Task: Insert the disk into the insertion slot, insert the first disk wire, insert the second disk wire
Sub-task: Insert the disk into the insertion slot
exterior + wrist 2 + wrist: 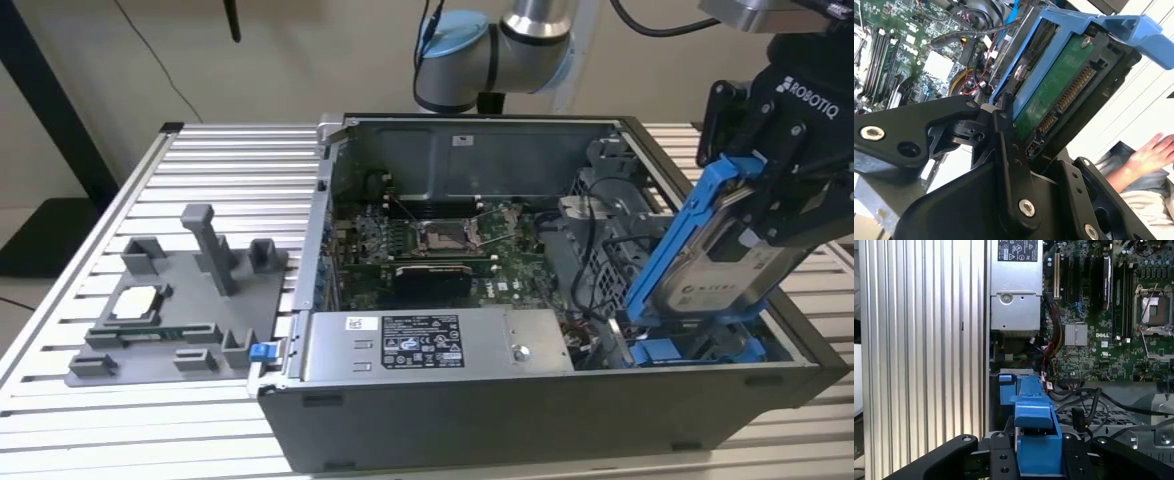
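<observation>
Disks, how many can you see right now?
1. The disk is held tilted in the gripper, its lower end near the slot, on the exterior view's right. Others may be hidden inside the case.

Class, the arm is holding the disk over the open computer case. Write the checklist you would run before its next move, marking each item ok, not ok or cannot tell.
1. Grip: the gripper is shut on the disk: ok.
2. Disk lying flat in the insertion slot: not ok; it is steeply tilted, with its lower end by the slot.
3. The disk's connector free of wires: ok, bare in the second wrist view.
4. The black wires clear of the slot: cannot tell.
5. A person's hand clear of the arm: cannot tell.
</observation>
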Available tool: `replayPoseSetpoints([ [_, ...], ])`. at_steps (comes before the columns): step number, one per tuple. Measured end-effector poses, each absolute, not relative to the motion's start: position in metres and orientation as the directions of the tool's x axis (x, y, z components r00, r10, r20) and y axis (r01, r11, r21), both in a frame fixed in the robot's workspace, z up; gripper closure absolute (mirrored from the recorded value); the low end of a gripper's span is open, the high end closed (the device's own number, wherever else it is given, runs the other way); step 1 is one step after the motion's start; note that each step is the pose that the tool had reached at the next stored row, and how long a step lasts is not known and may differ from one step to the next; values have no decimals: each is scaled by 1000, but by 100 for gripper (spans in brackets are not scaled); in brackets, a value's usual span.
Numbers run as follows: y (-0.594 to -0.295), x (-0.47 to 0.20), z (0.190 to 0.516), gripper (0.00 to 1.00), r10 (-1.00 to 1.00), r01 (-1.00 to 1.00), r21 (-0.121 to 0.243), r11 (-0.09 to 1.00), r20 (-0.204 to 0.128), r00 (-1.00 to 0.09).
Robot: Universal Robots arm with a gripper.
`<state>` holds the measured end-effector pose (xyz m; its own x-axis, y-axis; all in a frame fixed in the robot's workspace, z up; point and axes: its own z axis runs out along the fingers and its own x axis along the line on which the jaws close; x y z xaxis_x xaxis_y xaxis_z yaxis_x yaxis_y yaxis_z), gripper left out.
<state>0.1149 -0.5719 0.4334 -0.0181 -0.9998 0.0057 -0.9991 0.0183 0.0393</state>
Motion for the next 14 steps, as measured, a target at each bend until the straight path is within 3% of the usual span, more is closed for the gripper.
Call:
replayPoseSetpoints([
  [14,-572,116,424,100,-1000,-999,40,18,6,-18],
])
